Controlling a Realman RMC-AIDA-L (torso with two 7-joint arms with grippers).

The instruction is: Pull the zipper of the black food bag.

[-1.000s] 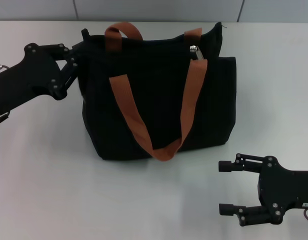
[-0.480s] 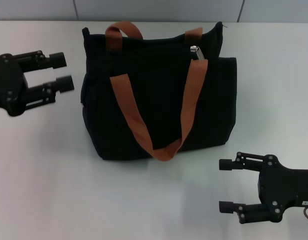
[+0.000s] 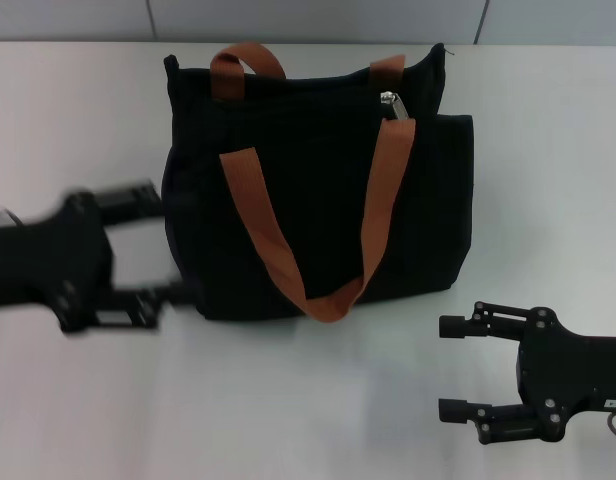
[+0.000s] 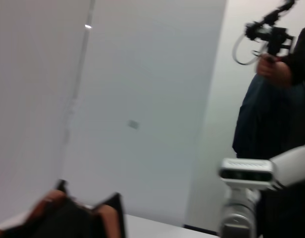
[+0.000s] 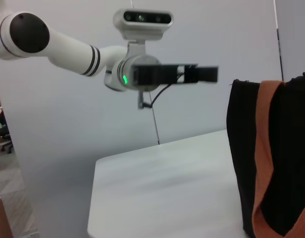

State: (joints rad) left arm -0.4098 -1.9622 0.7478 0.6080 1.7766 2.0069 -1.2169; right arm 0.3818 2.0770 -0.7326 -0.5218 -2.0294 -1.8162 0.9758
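Left gripper (image 3: 153,245) has moved from the black food bag (image 3: 318,180)'s upper corner to its nine o'clock base, jaws wide, empty. Zipper pull (image 3: 390,100) sits at one o'clock. Right gripper (image 3: 458,370) idles at five o'clock, spread; this suggests withdrawal.

We see a black food bag (image 3: 318,190) of matt woven cloth, its orange-brown handle straps (image 3: 380,190) a flat webbing, with a small shiny metal zipper pull (image 3: 390,101) at the top edge. It rests on a smooth, pale table (image 3: 288,400) with a faint sheen. Our left gripper (image 3: 138,245) and right gripper (image 3: 458,370) look like matt black hard plastic or metal.
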